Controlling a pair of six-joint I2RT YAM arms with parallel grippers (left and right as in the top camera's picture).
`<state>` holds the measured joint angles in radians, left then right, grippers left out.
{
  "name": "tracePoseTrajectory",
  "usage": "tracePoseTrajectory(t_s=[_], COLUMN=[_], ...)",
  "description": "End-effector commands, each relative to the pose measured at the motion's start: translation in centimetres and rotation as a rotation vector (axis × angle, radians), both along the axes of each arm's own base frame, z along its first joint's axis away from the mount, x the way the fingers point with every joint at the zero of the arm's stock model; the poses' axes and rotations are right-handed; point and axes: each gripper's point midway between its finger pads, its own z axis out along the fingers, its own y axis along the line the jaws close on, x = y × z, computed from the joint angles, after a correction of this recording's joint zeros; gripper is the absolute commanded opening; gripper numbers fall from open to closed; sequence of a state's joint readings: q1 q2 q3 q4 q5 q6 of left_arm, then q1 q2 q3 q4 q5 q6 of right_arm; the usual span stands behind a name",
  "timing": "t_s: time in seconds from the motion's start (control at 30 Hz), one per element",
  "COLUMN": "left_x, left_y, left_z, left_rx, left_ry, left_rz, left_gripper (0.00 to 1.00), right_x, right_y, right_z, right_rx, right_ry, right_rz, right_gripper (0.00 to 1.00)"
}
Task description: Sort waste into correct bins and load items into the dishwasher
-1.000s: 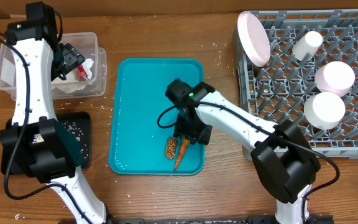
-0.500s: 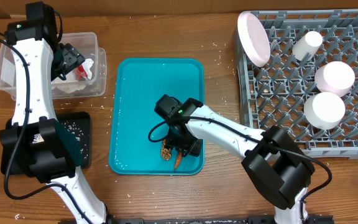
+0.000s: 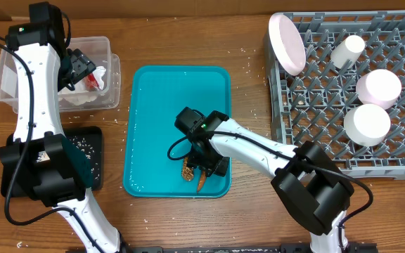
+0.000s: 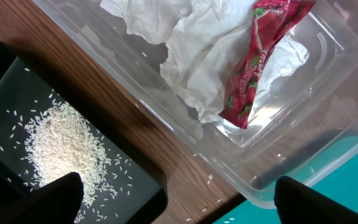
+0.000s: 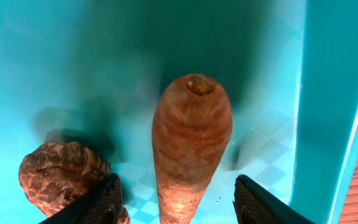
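Carrot piece (image 5: 190,146) lies beside teal tray (image 5: 328,106) rim.

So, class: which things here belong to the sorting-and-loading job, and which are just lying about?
Job:
carrot piece
brown food lump
red wrapper
crumpled paper
rice
clear tub
black tray
dish rack

Lying about:
teal tray

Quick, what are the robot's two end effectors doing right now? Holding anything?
Left end effector: open, holding nothing, above the clear tub.
Right end effector: open, fingers on either side of the carrot, not gripping it yet.
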<state>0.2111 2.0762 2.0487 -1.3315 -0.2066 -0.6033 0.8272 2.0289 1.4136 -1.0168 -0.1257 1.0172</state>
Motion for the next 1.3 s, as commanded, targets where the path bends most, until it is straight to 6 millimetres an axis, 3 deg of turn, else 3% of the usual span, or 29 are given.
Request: tracePoseTrajectory(t_s=[0.0,0.5,0.67,0.77,0.97,1.07,1.2,1.23,1.27], left_x=[0.1,0.1,0.1,0.1,0.1,0.1,0.1,0.1,0.1], left_y=[0.1,0.1,0.1,0.1,0.1,0.1,0.1,0.1,0.1], left_z=[0.9,0.9,0.9,0.9,0.9,0.9,0.9,0.9,0.9], left_rx=[0.014,0.014,0.014,0.014,0.014,0.014,0.014,0.014,0.014], left_ry=[-0.022,-0.022,-0.022,-0.022,-0.022,-0.022,-0.022,-0.022,-0.022], left_rz=[0.003,0.003,0.003,0.003,0.003,0.003,0.003,0.003,0.003], left_gripper=[1.0,1.0,1.0,1.0,1.0,1.0,1.0,1.0,1.0], right_x=[-0.1,0.1,1.5,3.0,6.2,7.9,10.5,11.2,11.8], right_y=[-0.3,-0.4,-0.7,-0.6,-0.6,-1.9,-7.4,-9.2,-11.2], right_z=[-0.9,-1.1,-0.7,0.6,6.4,10.2,15.5,17.0,18.3], right_rx=[-0.025,-0.022,0.0,0.026,0.083,0.062,-0.068,-0.091,-0.117], right_ry=[0.007,0.009,-0.011,-0.038,-0.128,-0.215,-0.324,-0.346,-0.365], right_rz=[-0.005,-0.005,0.034,0.068,0.147,0.167,0.073,0.033,-0.008], right_gripper=[0.6,0.56,0.51,0.5,0.51,0.57,0.73,0.97,1.0])
